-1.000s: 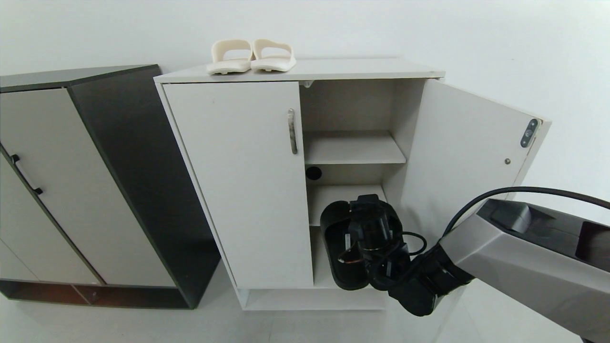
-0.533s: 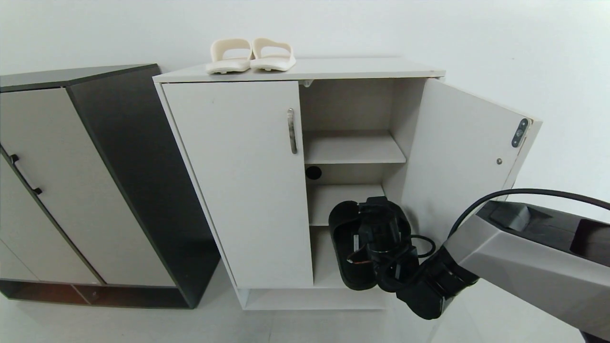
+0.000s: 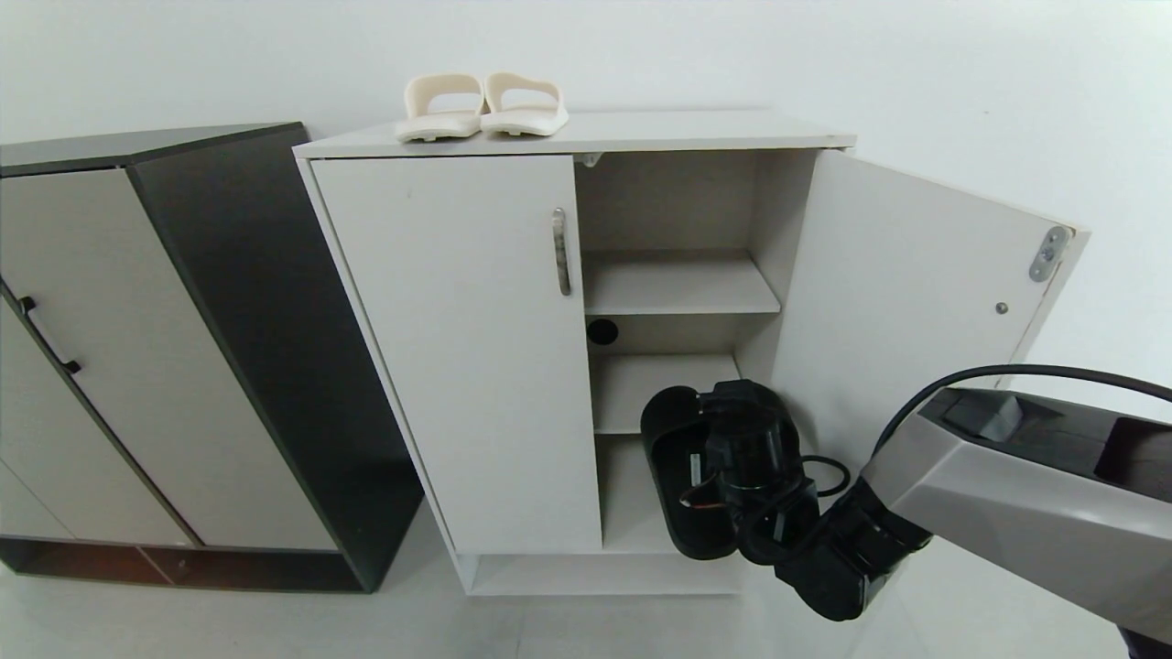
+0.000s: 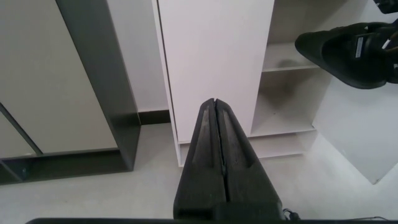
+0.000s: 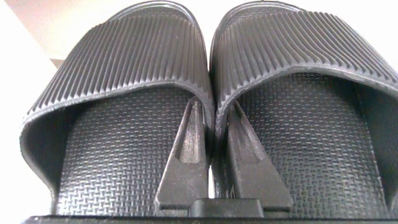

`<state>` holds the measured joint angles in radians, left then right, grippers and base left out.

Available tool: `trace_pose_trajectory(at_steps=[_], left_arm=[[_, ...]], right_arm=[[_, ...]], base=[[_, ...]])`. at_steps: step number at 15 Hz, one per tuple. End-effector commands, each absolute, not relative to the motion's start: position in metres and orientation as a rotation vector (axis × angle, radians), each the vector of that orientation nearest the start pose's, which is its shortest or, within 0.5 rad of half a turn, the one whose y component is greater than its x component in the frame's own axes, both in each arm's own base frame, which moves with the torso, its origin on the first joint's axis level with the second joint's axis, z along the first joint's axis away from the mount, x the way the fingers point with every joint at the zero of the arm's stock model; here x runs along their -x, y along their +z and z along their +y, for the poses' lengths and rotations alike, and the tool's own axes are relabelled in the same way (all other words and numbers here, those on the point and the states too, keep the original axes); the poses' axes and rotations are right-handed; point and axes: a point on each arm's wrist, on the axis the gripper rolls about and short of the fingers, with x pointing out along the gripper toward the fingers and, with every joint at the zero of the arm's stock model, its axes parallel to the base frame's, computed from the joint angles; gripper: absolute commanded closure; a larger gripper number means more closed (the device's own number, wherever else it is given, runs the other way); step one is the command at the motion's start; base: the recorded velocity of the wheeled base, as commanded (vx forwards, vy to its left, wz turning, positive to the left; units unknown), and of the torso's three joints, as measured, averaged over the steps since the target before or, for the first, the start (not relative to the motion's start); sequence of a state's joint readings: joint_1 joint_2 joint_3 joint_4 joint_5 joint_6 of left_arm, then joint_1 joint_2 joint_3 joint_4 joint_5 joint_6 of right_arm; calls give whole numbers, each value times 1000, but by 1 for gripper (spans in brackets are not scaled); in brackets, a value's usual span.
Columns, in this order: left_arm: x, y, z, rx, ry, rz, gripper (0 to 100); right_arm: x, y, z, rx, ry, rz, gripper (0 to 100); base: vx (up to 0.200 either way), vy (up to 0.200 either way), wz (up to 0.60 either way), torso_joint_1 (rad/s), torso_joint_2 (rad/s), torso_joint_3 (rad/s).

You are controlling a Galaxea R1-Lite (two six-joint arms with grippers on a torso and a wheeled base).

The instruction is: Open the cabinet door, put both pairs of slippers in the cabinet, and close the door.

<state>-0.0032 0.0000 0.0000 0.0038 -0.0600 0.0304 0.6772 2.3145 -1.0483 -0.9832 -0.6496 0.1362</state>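
**Black pair poised at the cabinet mouth, cream pair waits on top**

The right gripper (image 5: pixel 213 124) holds the black slippers (image 3: pixel 673 494) in the air at the mouth of the white cabinet (image 3: pixel 659 133). Its fingers (image 5: pixel 186 149) are clenched on the two inner strap edges, one finger tucked under each ribbed strap, so both shoes hang as a single bundle. The bundle sits tilted before the right-hand compartment, level with the lower shelf (image 3: pixel 655 389) and close to the inner face of the open door (image 3: pixel 897 302); whether it touches that door cannot be told. The left gripper (image 4: pixel 214 102) hangs low facing the closed left door (image 3: pixel 458 348), fingers pressed together on nothing. The cream slippers (image 3: pixel 482 107) lie side by side on the cabinet top.

The step in hand looks like pushing the right door wider open, before stowing the black pair. Done well, the stowing calls for levelling the soles first, then carrying them straight in between the shelf edge and the bottom board (image 3: pixel 627 494), away from the open door, which a brush could swing. Release is best only once the soles rest flat and deep inside, since a pair left near the front edge could block the door from closing.
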Motion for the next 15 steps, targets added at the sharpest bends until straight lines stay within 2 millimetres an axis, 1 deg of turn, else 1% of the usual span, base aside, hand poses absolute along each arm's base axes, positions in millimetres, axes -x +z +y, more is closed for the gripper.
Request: trace_pose_trajectory(at_steps=[1, 4, 10, 15], left_arm=[[23, 75, -1, -30, -63, 5, 100], [23, 75, -1, -29, -63, 5, 100], [23, 75, -1, -29, -61, 5, 100], [23, 75, -1, -27, -61, 5, 100]], right_arm=[[-337, 52, 252, 35, 8, 220, 100], [-338, 52, 251, 35, 6, 221, 100], [-340, 48, 241, 46, -19, 236, 100], [-339, 47, 236, 56, -27, 248, 100]], base=[[0, 0, 0, 0, 0, 0], [0, 0, 0, 0, 0, 0], [0, 0, 0, 0, 0, 0], [0, 0, 0, 0, 0, 0]])
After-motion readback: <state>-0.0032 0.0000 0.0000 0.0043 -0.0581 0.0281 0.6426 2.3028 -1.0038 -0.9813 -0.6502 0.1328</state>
